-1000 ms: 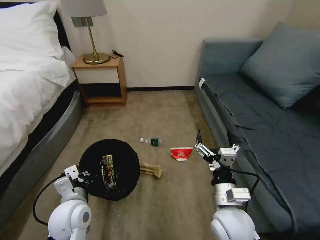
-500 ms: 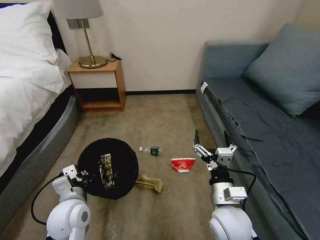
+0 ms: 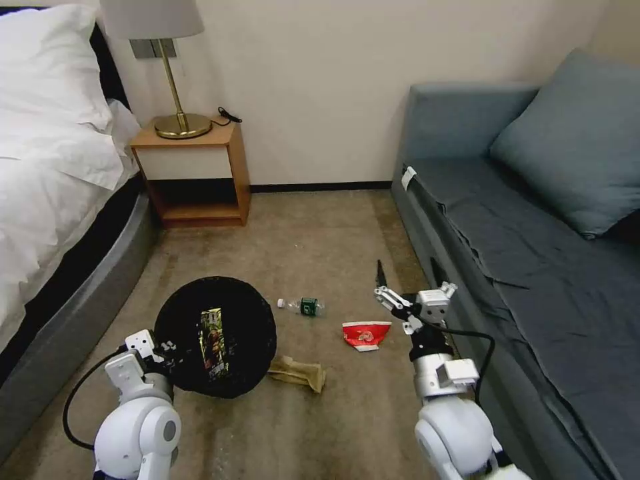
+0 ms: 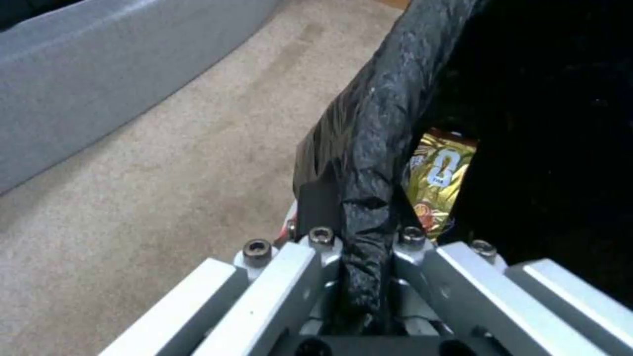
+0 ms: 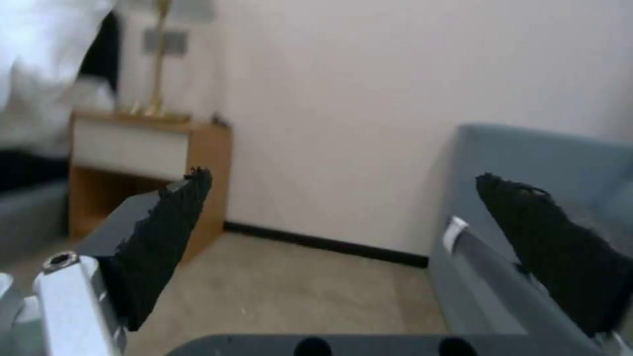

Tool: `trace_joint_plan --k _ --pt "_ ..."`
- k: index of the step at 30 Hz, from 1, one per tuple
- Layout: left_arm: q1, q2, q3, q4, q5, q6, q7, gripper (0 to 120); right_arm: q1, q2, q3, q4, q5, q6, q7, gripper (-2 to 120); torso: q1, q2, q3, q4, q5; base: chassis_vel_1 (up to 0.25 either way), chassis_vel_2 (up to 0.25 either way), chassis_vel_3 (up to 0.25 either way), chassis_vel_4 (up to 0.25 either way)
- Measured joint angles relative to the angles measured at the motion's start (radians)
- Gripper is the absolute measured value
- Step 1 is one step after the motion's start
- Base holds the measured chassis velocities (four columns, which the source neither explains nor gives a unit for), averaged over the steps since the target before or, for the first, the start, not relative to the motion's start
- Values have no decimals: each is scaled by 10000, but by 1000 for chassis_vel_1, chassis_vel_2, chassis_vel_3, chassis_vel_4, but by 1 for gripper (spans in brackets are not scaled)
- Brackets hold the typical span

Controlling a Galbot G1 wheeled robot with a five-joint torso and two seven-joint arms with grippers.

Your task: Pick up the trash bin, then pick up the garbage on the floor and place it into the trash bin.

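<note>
Right gripper [image 3: 405,283], jaws spread wide and empty, has swung in from the sofa [image 3: 533,220] side over the last second to hang just beside the carton [image 3: 365,333], likely the next pick. Left gripper [image 3: 162,351] clamps the bin [image 3: 217,337] rim, wrapper [image 3: 213,340] already inside. Bottle [image 3: 303,306] lies between the carton and the bin; paper bag [image 3: 298,373] touches the bin's near edge

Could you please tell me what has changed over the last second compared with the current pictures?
The open right gripper has shifted left, toward the red-and-white carton. The left gripper stays clamped on the trash bin rim, wrapper inside. The bottle and paper bag lie untouched.
</note>
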Motion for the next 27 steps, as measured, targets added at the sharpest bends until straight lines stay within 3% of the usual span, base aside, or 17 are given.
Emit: trace_joint_plan --k 6,8,12,17,19,20,22,27 --pt "12 -39 -70 87 20 -40 2 2 2172 -1503 -1272 -2380 604 195 -1269 100 0 0 0 -3 -3 0 0 0 0" --pt "11 -43 -79 99 23 -46 3 2 2569 -1667 -1631 -2897 725 348 -1616 100 0 -1 0 0 -2 0 0 0 0" --pt "39 -99 -106 151 95 -91 8 2 4549 -2091 -3498 -5250 871 1260 -3356 100 0 0 1 -2 -3 0 0 0 0" --pt "86 -168 -90 158 194 -121 22 2 5771 -1976 -4558 -7185 564 2111 -4602 100 1 -1 0 3 -3 0 0 0 0" --pt "134 -237 -74 158 296 -150 40 2 6541 -1670 -5132 -9031 109 2993 -5664 99 1 0 0 -3 -1 0 0 0 0" --pt "134 -237 -74 158 296 -150 40 2 6541 -1670 -5132 -9031 109 2993 -5664 99 1 0 0 -3 -1 0 0 0 0" --pt "207 -294 -63 126 374 -177 56 2 7018 -1434 -5496 -10398 -190 3590 -6519 100 0 0 1 -2 -2 0 0 0 0" --pt "327 -361 -70 99 498 -290 91 2 7485 -1059 -5711 -11783 -574 3666 -7132 100 1 -1 1 -4 -5 0 0 0 0"
